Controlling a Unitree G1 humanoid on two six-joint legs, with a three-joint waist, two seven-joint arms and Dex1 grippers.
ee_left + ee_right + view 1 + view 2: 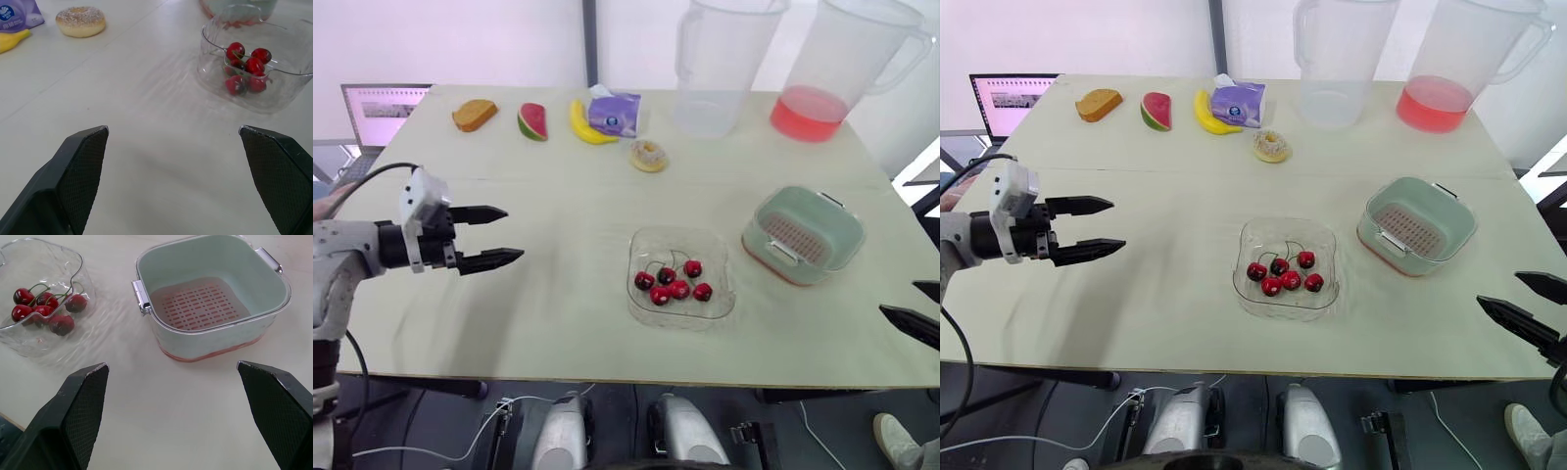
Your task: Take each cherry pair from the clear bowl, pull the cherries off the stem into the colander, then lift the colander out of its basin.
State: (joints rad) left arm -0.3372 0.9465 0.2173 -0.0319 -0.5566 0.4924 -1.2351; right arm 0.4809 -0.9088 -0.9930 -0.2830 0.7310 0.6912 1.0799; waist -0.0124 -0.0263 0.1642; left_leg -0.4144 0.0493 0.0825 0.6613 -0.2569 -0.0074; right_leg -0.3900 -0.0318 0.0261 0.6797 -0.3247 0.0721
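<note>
A clear bowl (640,305) sits near the table's front middle and holds several red cherries (674,284) on green stems. To its right stands the pale green colander (805,235), empty, nested in its pink-bottomed basin. My left gripper (501,235) hovers open over the table's left side, fingers pointing right toward the bowl, well apart from it. My right gripper (1518,304) is open at the table's front right corner, right of the bowl and in front of the colander (210,298). The cherries (247,66) lie ahead of the left fingers.
Along the far edge lie a bread slice (474,115), a watermelon wedge (532,121), a banana (583,125), a purple tissue pack (615,112) and a doughnut (648,156). Two tall pitchers stand at the back right, one clear (720,64), one with red liquid (847,64). A laptop (374,113) sits off the table's left.
</note>
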